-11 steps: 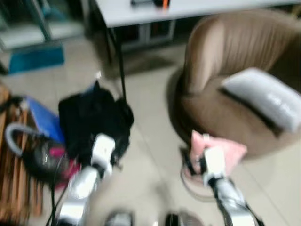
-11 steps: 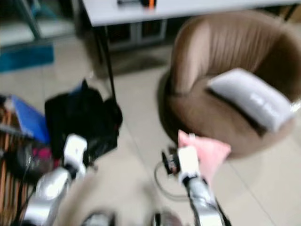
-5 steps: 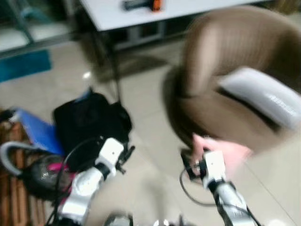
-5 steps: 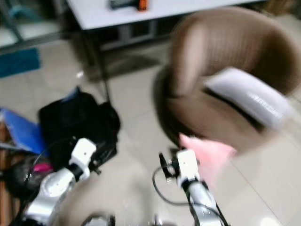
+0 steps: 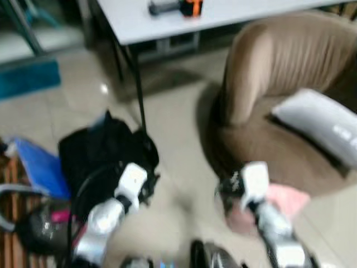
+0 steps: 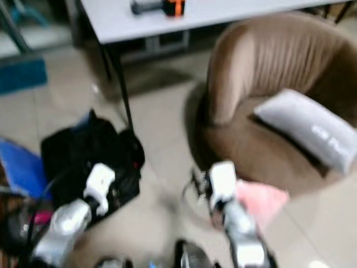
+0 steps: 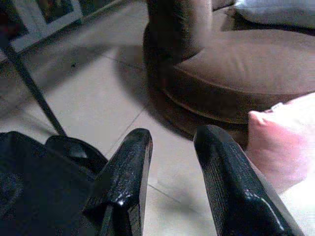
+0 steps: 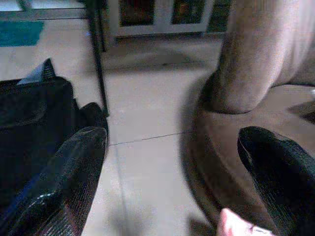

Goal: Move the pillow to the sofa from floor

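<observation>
Two silver arms are reaching forward in the blurred left eye view. The pink pillow (image 5: 287,199) is lying on the tiled floor (image 5: 178,139), just beside the base of the brown sofa (image 5: 279,84) and partly behind the right arm. A grey cushion (image 5: 323,125) is resting on the sofa seat. A black bag (image 5: 103,153) is sitting on the floor near the left arm, with a blue item (image 5: 36,167) beside it, and a white worktop (image 5: 234,11) is carrying an orange-and-black tool (image 5: 175,7).

Left wrist view: the left hand (image 7: 170,162) is hovering above the floor with its fingers narrowly parted, holding nothing; the pillow (image 7: 283,142) is lying just beyond one finger, against the sofa (image 7: 236,64).

Right wrist view: the right hand (image 8: 182,182) is spreading its fingers wide, holding nothing, between the black bag (image 8: 34,118) and the sofa (image 8: 256,64); a pink corner of the pillow (image 8: 236,225) is showing near one finger.
</observation>
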You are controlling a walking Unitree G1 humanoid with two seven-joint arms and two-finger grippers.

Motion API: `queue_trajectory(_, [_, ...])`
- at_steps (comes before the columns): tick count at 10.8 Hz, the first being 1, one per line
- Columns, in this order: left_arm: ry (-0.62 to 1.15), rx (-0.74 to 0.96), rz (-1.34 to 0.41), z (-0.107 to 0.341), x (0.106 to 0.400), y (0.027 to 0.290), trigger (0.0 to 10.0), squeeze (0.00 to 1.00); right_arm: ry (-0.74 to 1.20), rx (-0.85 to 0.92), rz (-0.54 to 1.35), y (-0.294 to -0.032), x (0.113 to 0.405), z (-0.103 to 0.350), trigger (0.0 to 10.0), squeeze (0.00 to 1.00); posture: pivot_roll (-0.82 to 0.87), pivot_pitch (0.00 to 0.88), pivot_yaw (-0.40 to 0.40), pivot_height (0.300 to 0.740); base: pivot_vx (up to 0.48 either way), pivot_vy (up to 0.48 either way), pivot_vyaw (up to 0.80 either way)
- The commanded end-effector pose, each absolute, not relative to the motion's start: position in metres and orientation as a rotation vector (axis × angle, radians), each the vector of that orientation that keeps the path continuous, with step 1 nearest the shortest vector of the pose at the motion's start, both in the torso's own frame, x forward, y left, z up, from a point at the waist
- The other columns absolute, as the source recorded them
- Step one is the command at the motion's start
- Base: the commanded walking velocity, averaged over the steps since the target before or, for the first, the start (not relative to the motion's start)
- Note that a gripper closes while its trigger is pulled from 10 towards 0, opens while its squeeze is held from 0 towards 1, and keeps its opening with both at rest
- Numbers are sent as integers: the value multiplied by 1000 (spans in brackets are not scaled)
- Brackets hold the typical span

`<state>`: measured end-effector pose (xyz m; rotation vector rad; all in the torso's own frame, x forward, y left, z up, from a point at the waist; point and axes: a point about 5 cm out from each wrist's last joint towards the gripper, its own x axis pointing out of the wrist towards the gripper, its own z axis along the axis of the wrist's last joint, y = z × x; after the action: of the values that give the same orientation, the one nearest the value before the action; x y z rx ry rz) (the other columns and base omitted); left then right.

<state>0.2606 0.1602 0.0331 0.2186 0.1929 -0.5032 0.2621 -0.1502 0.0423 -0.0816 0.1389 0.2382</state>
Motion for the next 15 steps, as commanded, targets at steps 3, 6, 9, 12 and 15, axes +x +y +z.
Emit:
queue_trajectory(3, [218,212,-472,28,256,166,10000,0,185,-44,213,-152,260,41,10000,24,65,225,-28,740,0,0,-267])
queue_trajectory(6, [218,206,-477,28,255,163,10000,0,213,-48,219,-147,257,37,10000,24,76,217,-26,740,0,0,-790])
queue_trajectory(9, [181,198,-499,41,252,150,10000,0,212,-49,218,-146,256,38,10000,27,81,214,-34,740,0,0,-781])
queue_trajectory(12, [169,204,-508,48,249,148,10000,0,219,-44,231,-145,253,36,10000,27,80,212,-38,740,0,0,-785])
queue_trajectory(15, [192,195,-510,45,252,148,10000,0,228,-44,237,-143,250,33,10000,39,75,215,-35,740,0,0,-788])
